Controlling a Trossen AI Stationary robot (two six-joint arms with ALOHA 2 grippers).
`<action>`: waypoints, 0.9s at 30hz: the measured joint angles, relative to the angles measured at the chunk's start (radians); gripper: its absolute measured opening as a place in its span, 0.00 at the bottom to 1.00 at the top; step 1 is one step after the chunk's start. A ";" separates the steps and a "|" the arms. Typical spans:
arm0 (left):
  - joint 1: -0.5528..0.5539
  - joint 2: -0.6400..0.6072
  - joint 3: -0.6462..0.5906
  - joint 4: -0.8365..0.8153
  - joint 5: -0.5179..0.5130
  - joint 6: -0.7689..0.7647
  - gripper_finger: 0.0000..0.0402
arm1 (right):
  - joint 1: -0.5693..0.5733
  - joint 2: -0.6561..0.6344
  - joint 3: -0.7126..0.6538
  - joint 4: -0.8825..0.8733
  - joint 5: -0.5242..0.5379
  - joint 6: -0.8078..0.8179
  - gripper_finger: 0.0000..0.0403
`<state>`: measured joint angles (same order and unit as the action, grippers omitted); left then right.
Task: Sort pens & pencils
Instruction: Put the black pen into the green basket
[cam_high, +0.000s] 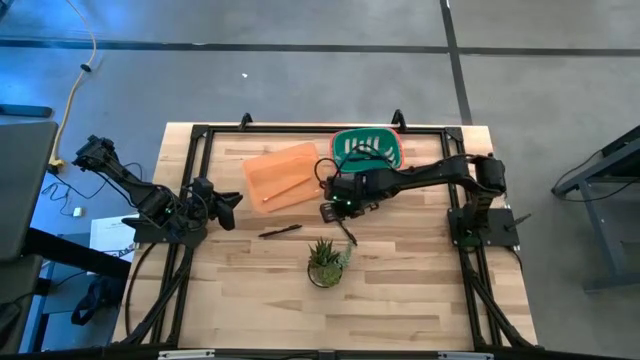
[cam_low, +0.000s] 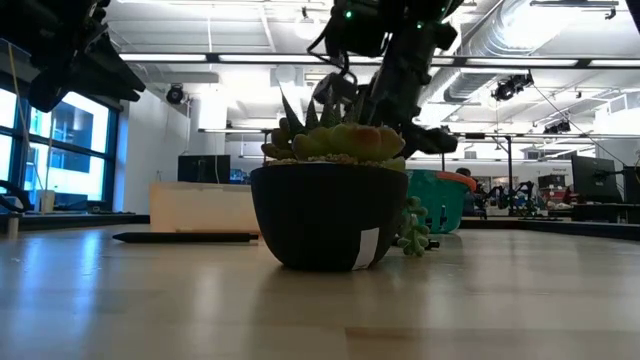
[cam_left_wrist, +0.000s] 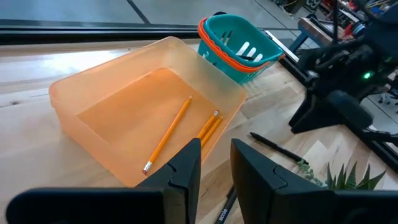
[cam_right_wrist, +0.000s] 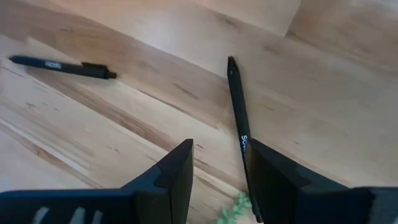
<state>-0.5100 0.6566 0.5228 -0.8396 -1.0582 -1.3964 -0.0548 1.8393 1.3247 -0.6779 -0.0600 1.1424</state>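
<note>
Right gripper (cam_right_wrist: 217, 180) spread above a black pen (cam_right_wrist: 239, 124), offset toward one finger. Risks nudging it against the plant (cam_high: 326, 262). Left gripper (cam_left_wrist: 214, 165) half-parted, empty.

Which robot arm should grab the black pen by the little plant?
The right one, probably. The right gripper hangs just over that pen, open, with the pen lying beside its fingers. The left gripper waits by the table's left edge, farther from it, nearer the other pen.
</note>
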 joint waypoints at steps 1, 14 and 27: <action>0.000 0.000 0.000 0.001 0.000 0.000 0.19 | 0.001 0.008 0.000 0.001 -0.002 0.000 0.34; 0.000 0.000 0.000 0.001 0.000 -0.002 0.19 | 0.010 0.032 0.001 0.007 0.021 0.009 0.34; 0.000 0.000 0.000 0.000 0.004 -0.001 0.19 | 0.029 0.085 0.001 0.013 0.023 0.025 0.34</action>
<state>-0.5098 0.6563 0.5228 -0.8398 -1.0546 -1.3972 -0.0257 1.9244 1.3258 -0.6654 -0.0372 1.1671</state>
